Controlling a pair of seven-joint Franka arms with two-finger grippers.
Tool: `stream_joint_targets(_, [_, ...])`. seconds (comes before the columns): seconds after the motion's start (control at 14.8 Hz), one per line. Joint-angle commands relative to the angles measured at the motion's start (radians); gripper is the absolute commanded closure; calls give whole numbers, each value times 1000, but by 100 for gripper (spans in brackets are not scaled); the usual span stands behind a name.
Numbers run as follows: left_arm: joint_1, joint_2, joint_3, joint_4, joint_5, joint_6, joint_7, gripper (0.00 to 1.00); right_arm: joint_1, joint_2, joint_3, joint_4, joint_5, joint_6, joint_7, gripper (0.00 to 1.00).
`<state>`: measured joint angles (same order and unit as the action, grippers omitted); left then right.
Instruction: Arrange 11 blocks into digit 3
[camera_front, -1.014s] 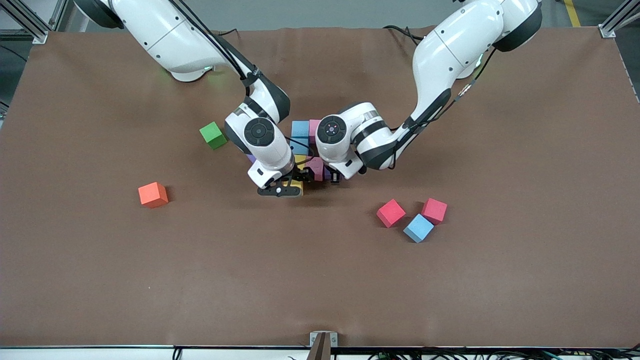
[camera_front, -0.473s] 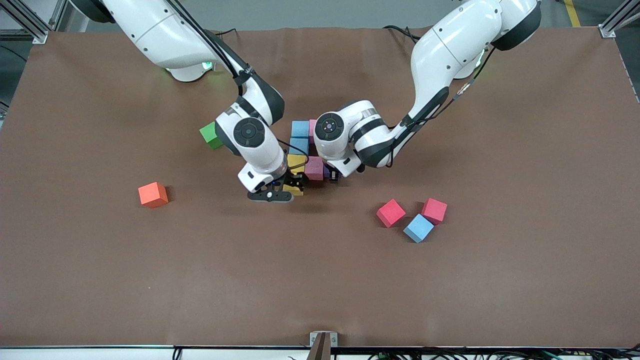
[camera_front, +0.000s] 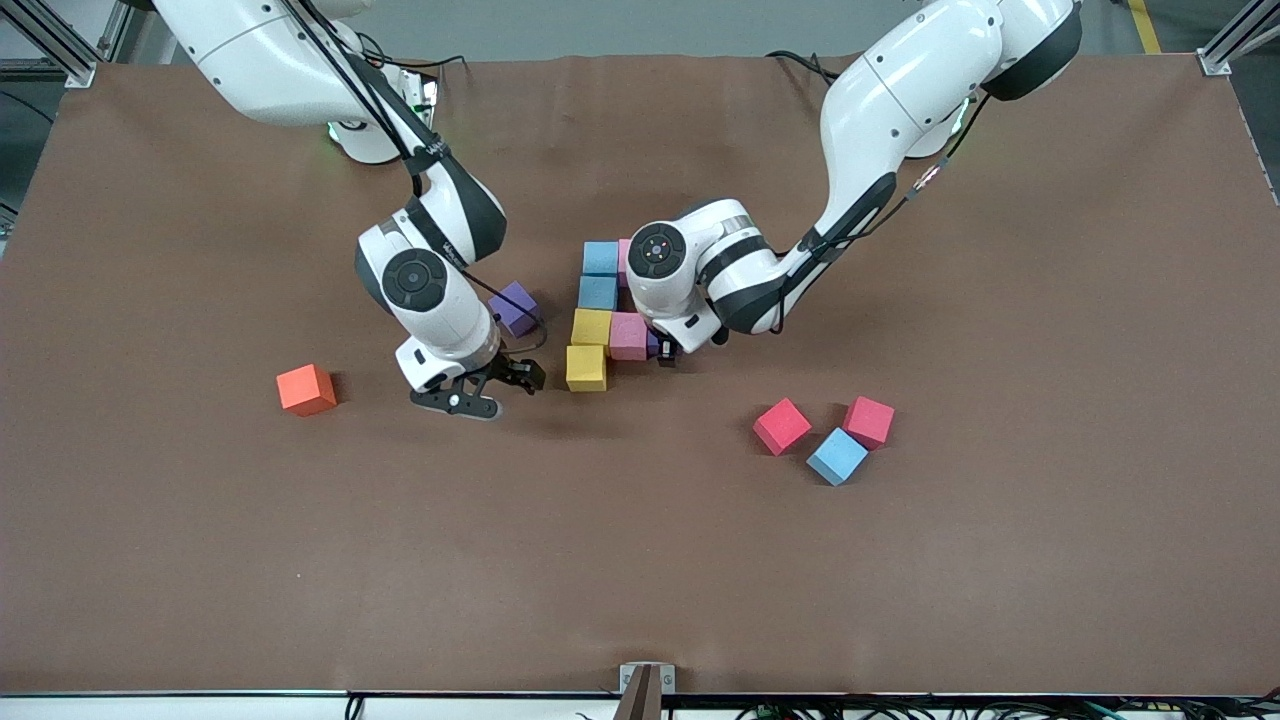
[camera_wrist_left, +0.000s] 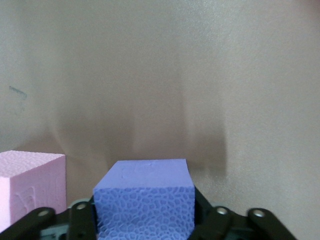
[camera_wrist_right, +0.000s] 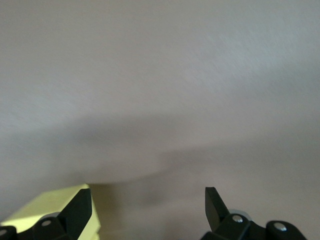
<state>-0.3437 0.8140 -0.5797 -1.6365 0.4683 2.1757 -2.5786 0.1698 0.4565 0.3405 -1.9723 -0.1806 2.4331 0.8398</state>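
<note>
The partly built figure lies mid-table: two light blue blocks (camera_front: 600, 257) (camera_front: 598, 292), a pink one (camera_front: 626, 252) half hidden by the left arm, two yellow blocks (camera_front: 591, 326) (camera_front: 585, 368) and a pink block (camera_front: 628, 336). My left gripper (camera_front: 665, 352) (camera_wrist_left: 144, 220) is down around a purple block (camera_wrist_left: 145, 192) on the table beside that pink block (camera_wrist_left: 30, 185). My right gripper (camera_front: 500, 385) (camera_wrist_right: 148, 200) hangs open and empty, with the nearer yellow block (camera_wrist_right: 50, 212) just outside one finger. A loose purple block (camera_front: 515, 307) lies beside the right arm.
A red block (camera_front: 781, 426), a pink block (camera_front: 868, 421) and a light blue block (camera_front: 837, 456) cluster toward the left arm's end, nearer the camera. An orange cube (camera_front: 306, 389) sits toward the right arm's end.
The right arm has drawn away from the yellow block toward its own end of the table, uncovering the yellow blocks and the loose purple one and hiding the green cube. The left arm has barely moved.
</note>
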Motion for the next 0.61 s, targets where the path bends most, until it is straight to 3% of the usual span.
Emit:
stream_joint_targets(0.0, [0, -6, 9, -34, 7, 9, 3, 0, -6, -100, 14, -189, -10, 104, 158, 0])
stream_joint_targets(0.54, [5, -36, 8, -23, 3, 1, 1, 0, 11, -228, 15, -327, -10, 75, 488, 0])
